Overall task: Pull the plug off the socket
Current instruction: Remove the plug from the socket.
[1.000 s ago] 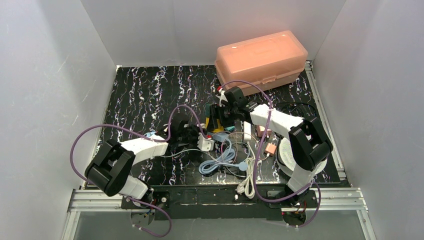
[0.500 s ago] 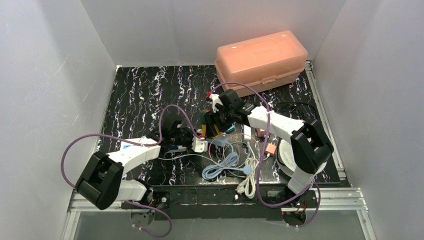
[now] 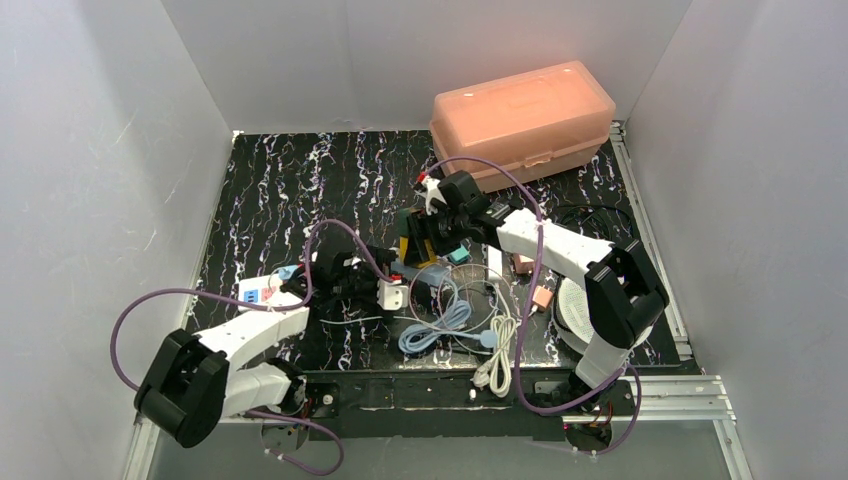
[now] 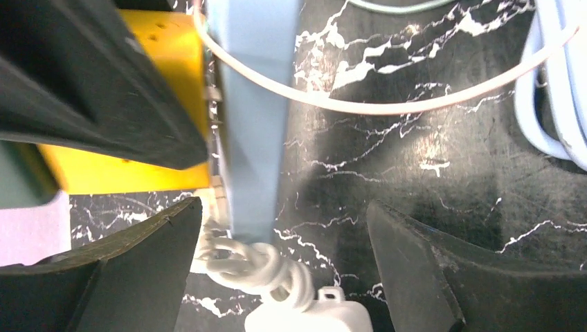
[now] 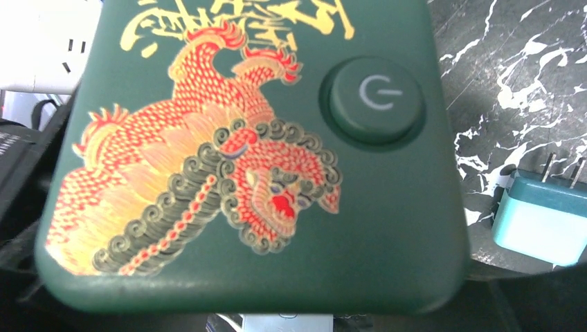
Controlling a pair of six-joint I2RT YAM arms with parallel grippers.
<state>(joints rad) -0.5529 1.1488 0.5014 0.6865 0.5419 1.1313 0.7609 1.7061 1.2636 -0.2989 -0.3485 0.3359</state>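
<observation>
orange box (image 3: 520, 115): biggest thing here; well behind the socket cube, not in play
socket cube (image 5: 242, 152): green top with a dragon and a power button; its yellow side (image 4: 138, 104) seems to face the left arm
cable pile (image 3: 450, 320): loose loops in front of the cube
right gripper (image 3: 443, 222): right on the cube; can't tell if the jaws pinch it or just rest, since the cube fills that camera
left gripper (image 4: 284, 207): jaws wide apart, holding nothing; in front of the cube's yellow side
blue plug (image 4: 253, 138): tight against the yellow side; metal prongs show in the slit, so I'd say it's not out yet
white cord (image 4: 415, 100): draped across the plug
how I'd do it: slide the jaws around the plug body, not the cord; clamp; pull straight away from the cube while the other arm pins it down
</observation>
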